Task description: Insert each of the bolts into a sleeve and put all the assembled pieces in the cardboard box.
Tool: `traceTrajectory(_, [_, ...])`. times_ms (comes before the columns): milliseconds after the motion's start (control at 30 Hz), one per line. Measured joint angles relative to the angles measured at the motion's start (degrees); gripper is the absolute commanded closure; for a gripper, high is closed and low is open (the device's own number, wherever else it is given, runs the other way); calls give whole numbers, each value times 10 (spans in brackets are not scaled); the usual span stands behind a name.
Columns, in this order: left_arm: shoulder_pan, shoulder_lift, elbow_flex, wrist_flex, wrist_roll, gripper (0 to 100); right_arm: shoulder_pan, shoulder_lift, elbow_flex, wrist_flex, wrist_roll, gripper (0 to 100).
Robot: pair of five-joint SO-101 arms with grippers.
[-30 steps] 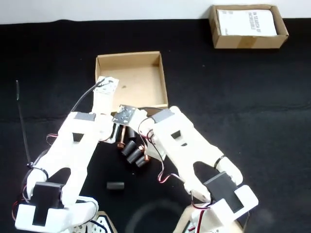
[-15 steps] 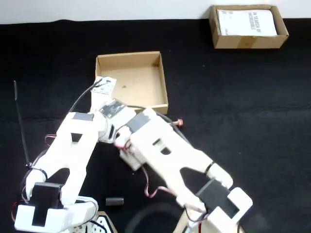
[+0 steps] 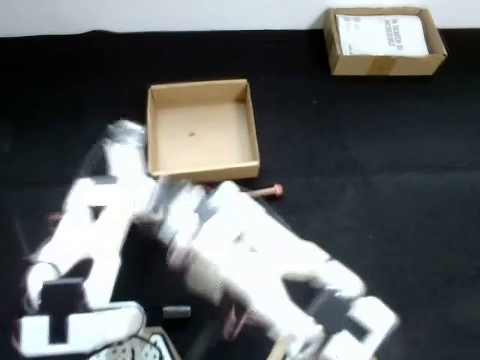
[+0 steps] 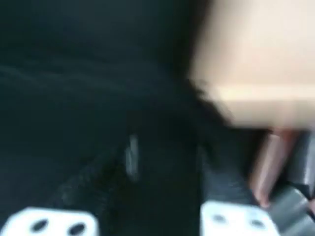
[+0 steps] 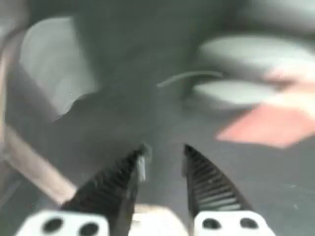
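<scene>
Loose bolt (image 3: 264, 191) just beside cardboard box (image 3: 201, 127)

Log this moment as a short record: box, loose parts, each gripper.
box: open, no pieces seen inside
bolt: lying on the table by the box's near right corner
sleeve: black, alone on the table near the arm bases
left gripper: open, empty, close to the box
right gripper: open, empty
second box: far right corner, paper inside
</scene>
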Motion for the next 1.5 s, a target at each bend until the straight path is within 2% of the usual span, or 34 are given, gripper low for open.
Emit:
traceTrajectory(33, [-32, 0, -19, -2, 6, 796, -48, 2, 10, 6, 4, 890])
traceTrajectory(133, [-124, 1, -54, 20, 28, 796, -89, -5, 16, 12, 15, 890])
traceTrajectory(300, [-259, 0, -100, 75, 33, 794, -98, -6, 17, 21, 15, 890])
traceTrajectory(467, [-365, 0, -107, 83, -12, 794, -101, -42, 25, 8, 19, 890])
traceTrajectory(667, [-482, 0, -107, 83, -29, 794, -85, -62, -22, -11, 20, 890])
traceTrajectory(867, [-553, 0, -107, 83, -78, 794, -52, -63, -73, -46, 11, 890])
traceTrajectory(1233, [-644, 0, -118, 64, -128, 794, -46, 6, -36, -174, 6, 890])
traceTrajectory(1367, [-649, 0, -118, 57, -129, 793, -46, 21, -38, -171, -3, 890])
traceTrajectory(1500, [-651, 0, -118, 56, -129, 793, -59, 23, -76, -120, -14, 890])
